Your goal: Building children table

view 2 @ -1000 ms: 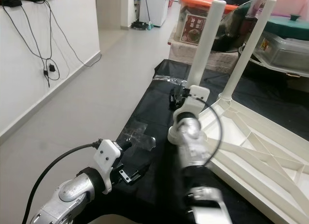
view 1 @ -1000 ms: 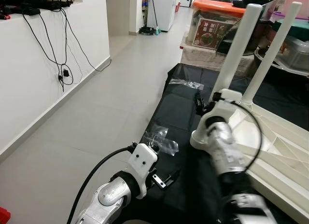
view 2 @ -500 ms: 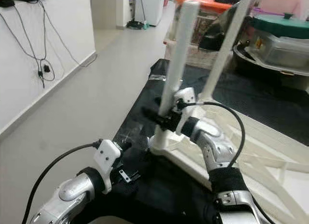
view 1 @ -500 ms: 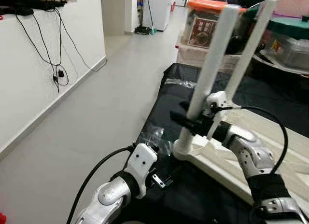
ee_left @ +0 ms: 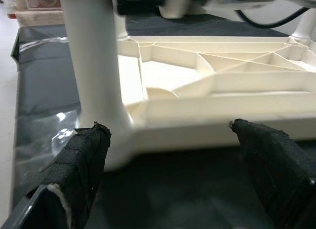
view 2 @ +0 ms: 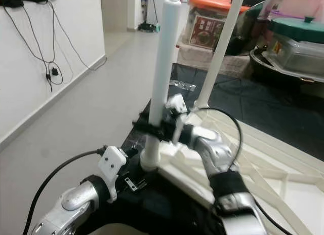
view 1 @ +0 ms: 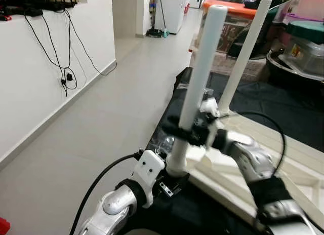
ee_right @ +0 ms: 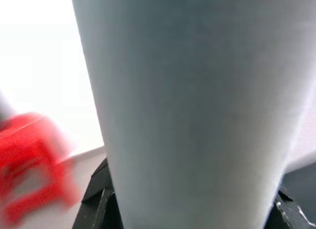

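Observation:
The white plastic children's table (view 1: 283, 159) lies upside down on a black sheet, with its ribbed underside facing up. Its near leg (view 1: 200, 73) and far leg (view 1: 246, 47) stand upright. My right gripper (view 1: 177, 129) is shut around the near leg a little above its base. In the right wrist view the leg (ee_right: 197, 91) sits close between the black fingers (ee_right: 98, 204). My left gripper (ee_left: 168, 128) is held low, open, facing the table corner at the foot of that leg, with its fingers (ee_left: 84, 155) apart and holding nothing.
The black sheet (view 1: 283, 98) covers a table top, and strips of clear tape stick at its left edge. Storage boxes with an orange lid (view 1: 228, 12) and pots stand behind. To the left is grey tiled floor (view 1: 111, 108), then a white wall with hanging cables (view 1: 66, 73).
My right gripper reached the near leg and shut on it. The leg and table corner then moved left, closer to my left gripper. The left arm stayed still.

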You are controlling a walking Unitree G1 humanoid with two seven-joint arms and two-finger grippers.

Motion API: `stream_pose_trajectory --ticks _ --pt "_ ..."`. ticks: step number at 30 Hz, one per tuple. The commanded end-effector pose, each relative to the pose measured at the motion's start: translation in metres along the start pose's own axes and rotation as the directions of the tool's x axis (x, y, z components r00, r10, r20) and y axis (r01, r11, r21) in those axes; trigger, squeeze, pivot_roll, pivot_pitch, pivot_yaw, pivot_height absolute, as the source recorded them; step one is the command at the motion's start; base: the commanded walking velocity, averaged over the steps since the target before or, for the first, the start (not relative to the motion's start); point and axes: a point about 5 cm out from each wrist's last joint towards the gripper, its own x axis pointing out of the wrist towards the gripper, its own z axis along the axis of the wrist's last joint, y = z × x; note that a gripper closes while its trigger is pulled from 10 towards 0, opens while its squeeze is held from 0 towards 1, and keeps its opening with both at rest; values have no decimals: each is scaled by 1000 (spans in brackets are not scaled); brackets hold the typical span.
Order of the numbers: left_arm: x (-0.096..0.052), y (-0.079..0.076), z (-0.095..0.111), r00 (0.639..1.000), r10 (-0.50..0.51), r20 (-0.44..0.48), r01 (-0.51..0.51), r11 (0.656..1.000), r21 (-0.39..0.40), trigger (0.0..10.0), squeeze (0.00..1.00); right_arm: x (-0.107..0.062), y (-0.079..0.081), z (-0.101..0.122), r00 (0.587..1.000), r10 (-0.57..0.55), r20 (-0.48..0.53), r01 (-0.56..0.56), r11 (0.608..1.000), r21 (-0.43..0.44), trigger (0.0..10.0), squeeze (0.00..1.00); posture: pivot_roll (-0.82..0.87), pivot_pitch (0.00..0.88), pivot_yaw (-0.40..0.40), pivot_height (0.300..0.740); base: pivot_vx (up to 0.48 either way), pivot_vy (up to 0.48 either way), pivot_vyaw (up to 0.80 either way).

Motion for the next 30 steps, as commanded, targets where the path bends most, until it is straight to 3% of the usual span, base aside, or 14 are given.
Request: stream_pose_trajectory --ticks 1,3,5,6,7,13,15,16,18,19,23,24,25,30 --pt "-1 0 -1 1000 -4 -9 4 1000 17 10000 0 -12 -32 6 949 -310 47 307 949 66 0 0 207 0 -105 740 0 0 0" --pt "-1 0 -1 1000 -4 -9 4 1000 17 10000 0 -14 -38 6 914 -403 53 399 914 76 0 0 204 0 -102 740 0 0 0" --pt "-1 0 -1 1000 -5 -9 5 1000 17 10000 0 -28 -53 0 734 -678 35 672 733 107 0 0 200 0 -101 740 0 0 0" --pt "-1 0 -1 1000 -5 -9 5 1000 17 10000 0 -28 -53 0 734 -678 35 672 733 107 0 0 200 0 -101 740 0 0 0" --pt "-1 -1 -1 1000 -6 -9 6 1000 17 10000 0 -49 -58 -13 497 -868 -1 862 493 122 0 0 204 0 -103 740 0 0 0" --pt "0 -1 -1 1000 -7 -8 7 1000 18 10000 0 -56 -36 -30 282 -959 -34 949 273 154 0 0 205 0 -103 740 0 0 0" --pt "0 -1 -1 1000 -7 -8 7 1000 18 10000 0 -50 -30 -31 279 -959 -39 948 269 168 0 0 205 0 -102 740 0 0 0" --pt "0 -1 -1 1000 -7 -8 7 1000 18 10000 0 -38 -22 -31 338 -940 -41 926 324 192 9255 0 205 0 -102 740 0 0 0" --pt "0 -1 -1 1000 -7 -8 7 1000 18 10000 0 -29 -17 -31 382 -923 -40 907 366 209 9255 0 205 0 -102 740 0 0 0" --pt "0 -1 -1 1000 -7 -8 7 1000 18 10000 0 -18 -10 -30 454 -891 -21 873 439 214 10000 1000 206 0 -105 740 0 0 0" --pt "-1 -1 -1 1000 -7 -8 7 1000 18 10000 0 -7 -2 -27 546 -837 20 815 537 216 10000 1000 206 0 -105 740 0 0 0" --pt "-1 -1 -1 1000 -7 -7 7 1000 18 10000 0 -2 0 -23 613 -788 60 762 610 217 10000 0 206 0 -107 740 0 0 0" --pt "-1 -1 -1 1000 -7 -7 7 1000 18 10000 0 -2 0 -23 613 -788 60 762 610 217 10000 0 206 0 -107 740 0 0 0" --pt "-1 -2 -1 1000 -7 -6 7 1000 19 10000 0 3 5 -13 877 -469 105 455 881 128 10000 0 199 0 -103 740 0 0 0"
